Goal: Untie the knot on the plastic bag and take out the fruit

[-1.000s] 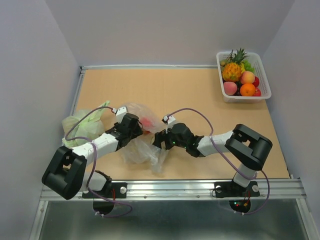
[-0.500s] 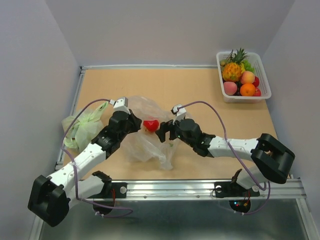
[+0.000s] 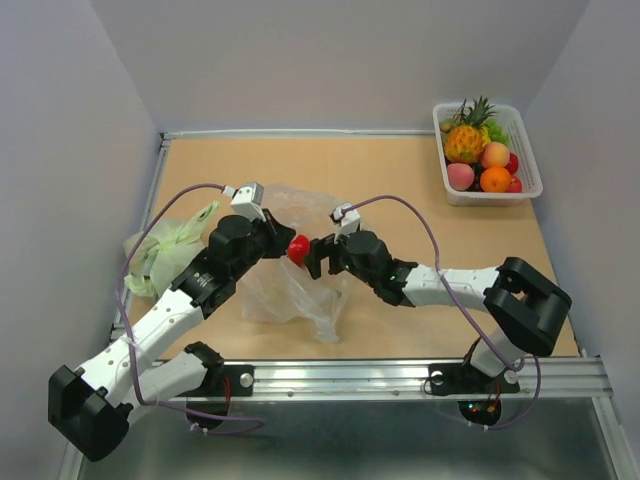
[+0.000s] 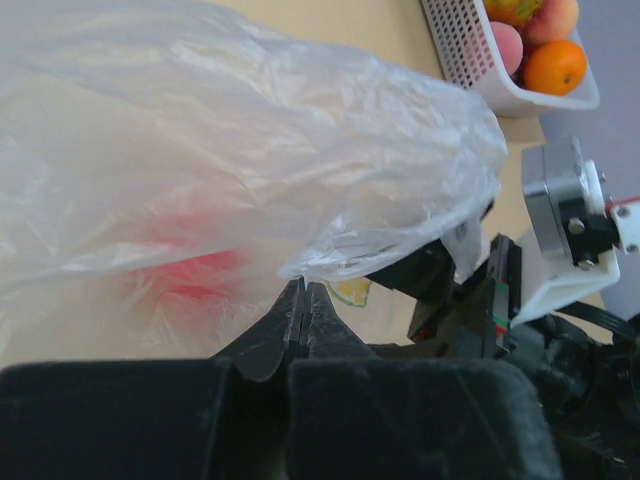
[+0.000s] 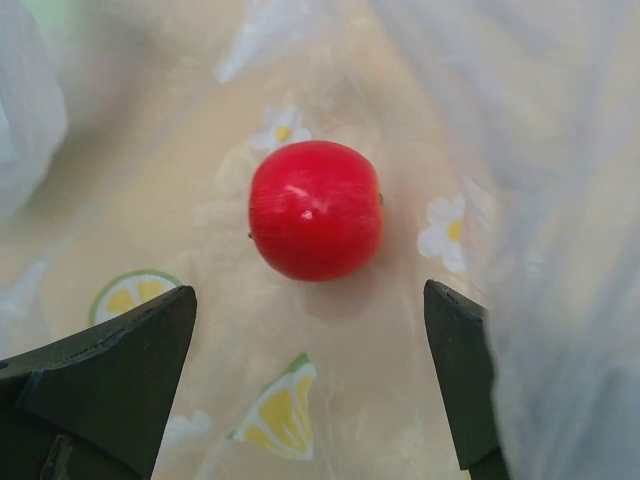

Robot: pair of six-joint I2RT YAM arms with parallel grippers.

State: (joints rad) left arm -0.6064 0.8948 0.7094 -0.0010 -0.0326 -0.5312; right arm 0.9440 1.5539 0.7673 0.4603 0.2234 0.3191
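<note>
**Red fruit at the bag mouth: slip and snag hazards**

On the tabletop [image 3: 380, 190], the plastic bag [image 3: 290, 295] lies crumpled between the two arms, and no knot shows on it. The white basket [image 3: 490, 198] of fruit stands well apart, at the far right corner. The left gripper [image 4: 303, 295] is pressed together, pinching a fold of bag film and holding it up. The right gripper [image 5: 310, 300] is spread wide. The small red fruit [image 5: 315, 210] lies just ahead between its fingers, untouched, on printed film at the raised mouth.

Hazards:
- The thin film may slip from the pinch and collapse over the fruit.
- The round fruit may roll away from closing fingers.
- A finger may snag film and drag the bag.
</note>
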